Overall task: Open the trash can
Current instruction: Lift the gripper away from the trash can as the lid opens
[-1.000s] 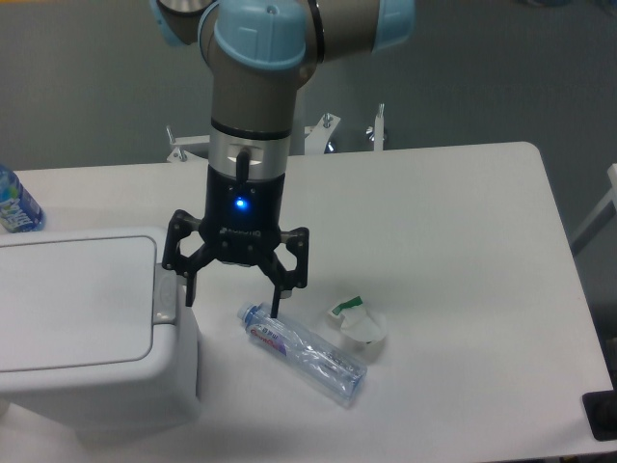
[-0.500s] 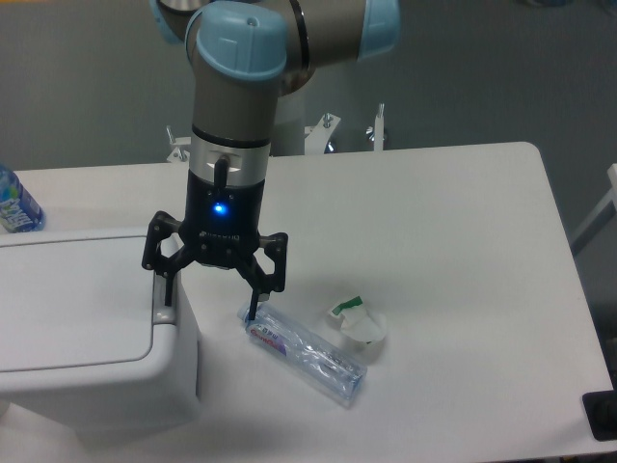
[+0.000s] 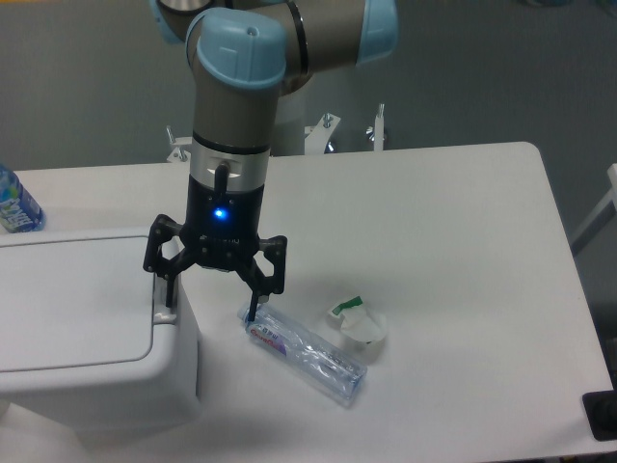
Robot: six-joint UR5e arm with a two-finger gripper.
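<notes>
A white trash can (image 3: pixel 87 333) with its flat lid down sits at the front left corner of a white worktop (image 3: pixel 453 222). The robot's black two-fingered hand (image 3: pixel 210 311) points down at a slant beside the can's right edge, its fingers spread wide apart and gripping nothing. One fingertip (image 3: pixel 170 307) rests at the grey push-button strip (image 3: pixel 165 299) on the can's rim; the other hangs high above the cap end of a crushed plastic bottle (image 3: pixel 306 353) lying flat on the worktop. Near that bottle lies one crumpled white wrapper (image 3: pixel 358 325) with a green mark. A second bottle (image 3: pixel 14 201), blue-labelled, stands at the left edge behind the can. In all: one can, two bottles, one wrapper.
</notes>
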